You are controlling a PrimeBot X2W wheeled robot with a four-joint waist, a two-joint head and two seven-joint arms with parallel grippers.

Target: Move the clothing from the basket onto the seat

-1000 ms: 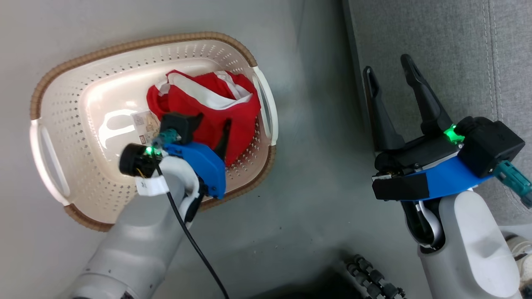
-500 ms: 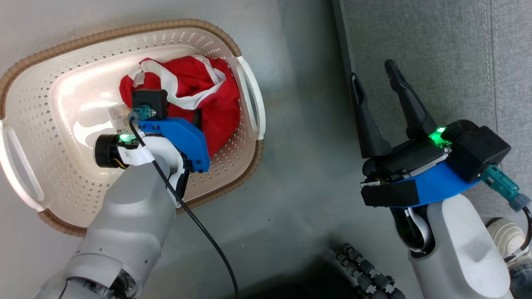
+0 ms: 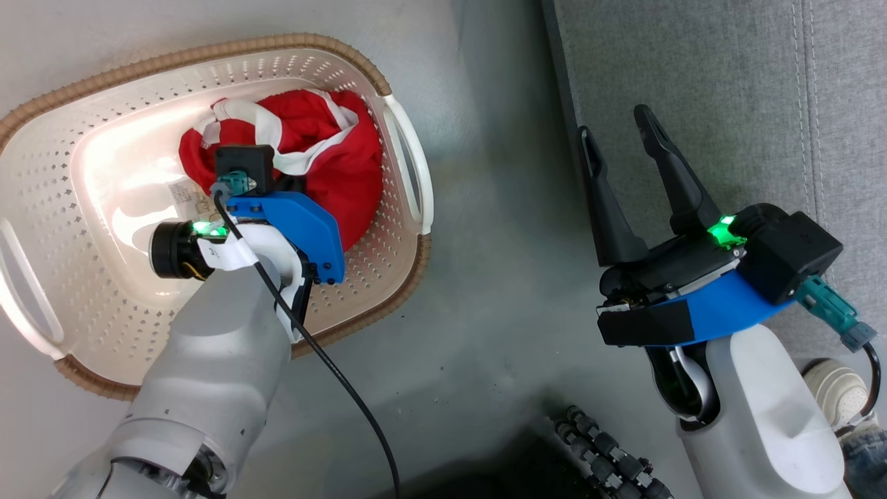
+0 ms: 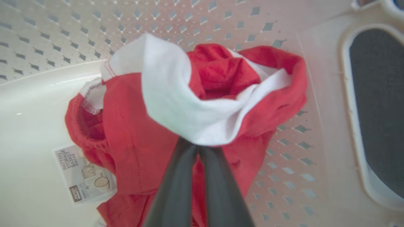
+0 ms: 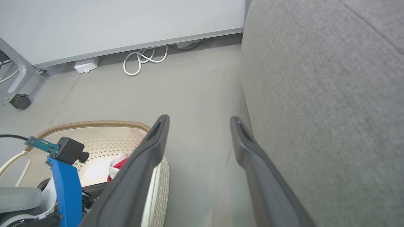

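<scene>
Overhead first: in the head view the clothing lies bunched at the right end of the basket, at upper left of the frame. The seat fills the upper right, well apart across bare floor. The left tool reaches into the red heap, largely hidden under its own wrist. The right tool hangs open and empty beside the seat's edge, so the left arm is plainly the nearer to the clothing.

In the left wrist view the two fingers meet, pinched shut on a fold just under the white trim. How much fabric sits between them is hidden, and the garment's lower part is cut off.

In the right wrist view the spread fingers frame floor, with the seat at right and a scrap of red at lower left. The carry, I judge, runs rightward from basket to seat.
</scene>
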